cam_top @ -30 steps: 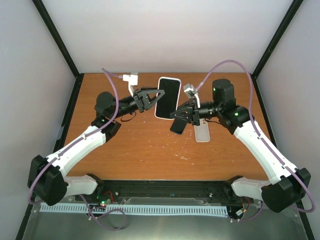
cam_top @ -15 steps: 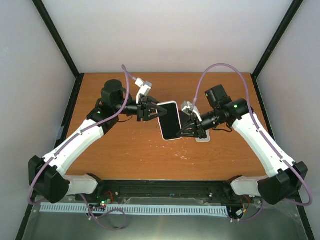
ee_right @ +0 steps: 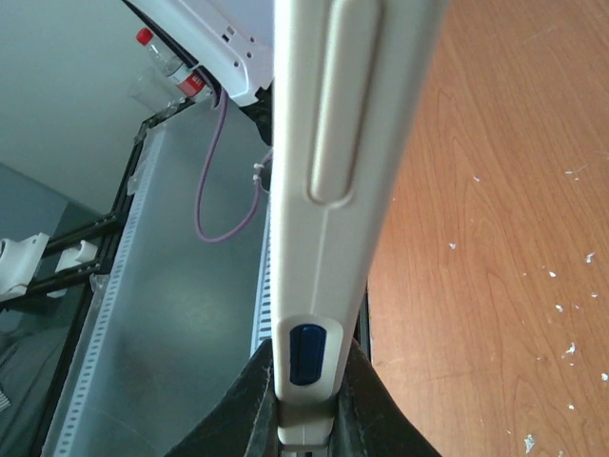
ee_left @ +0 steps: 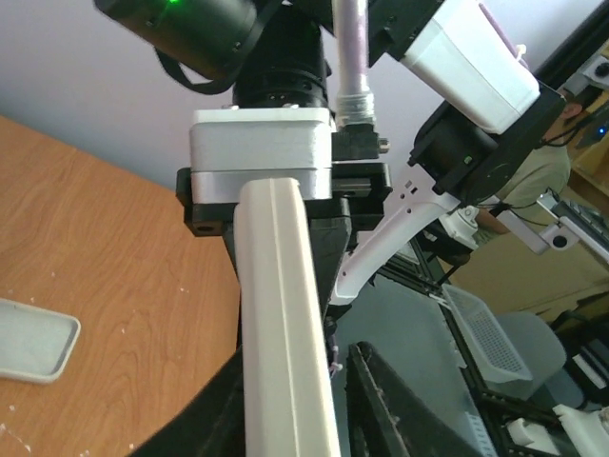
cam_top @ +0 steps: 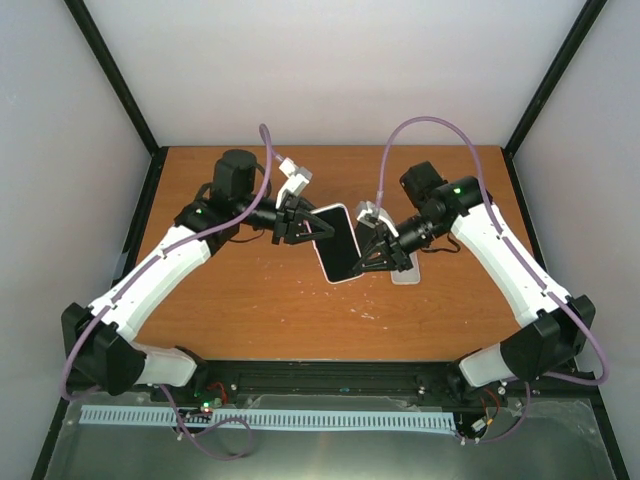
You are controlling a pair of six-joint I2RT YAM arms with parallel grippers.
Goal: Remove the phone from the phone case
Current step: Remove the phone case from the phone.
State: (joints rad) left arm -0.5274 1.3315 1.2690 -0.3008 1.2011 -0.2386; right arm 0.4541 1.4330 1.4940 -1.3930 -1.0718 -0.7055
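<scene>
Now the phone (cam_top: 340,243) hangs above the middle of the worktop (cam_top: 250,300), dark screen up and tilted, seated inside its cream phone case (ee_left: 283,324), whose pale rim shows all round the glass. Nothing has been separated yet.

The change is in where it is held. 1 second ago it was already between both grippers, further back. Since then the cased phone has been brought nearer and turned, and the right gripper (cam_top: 367,252) has stayed on the other side. Both grippers are narrowed onto opposite edges of the case: the right wrist view shows its 2 fingers pinching the case's end just below a blue button (ee_right: 304,354), and the left wrist view shows dark fingers either side of the case edge.

That 2-sided hold looks like the setup for peeling the case off, so the extraction itself has barely begun.

A second pale spare case (ee_left: 33,339) lies flat on the worktop, just beside the right gripper, and appears to hold nothing.
</scene>
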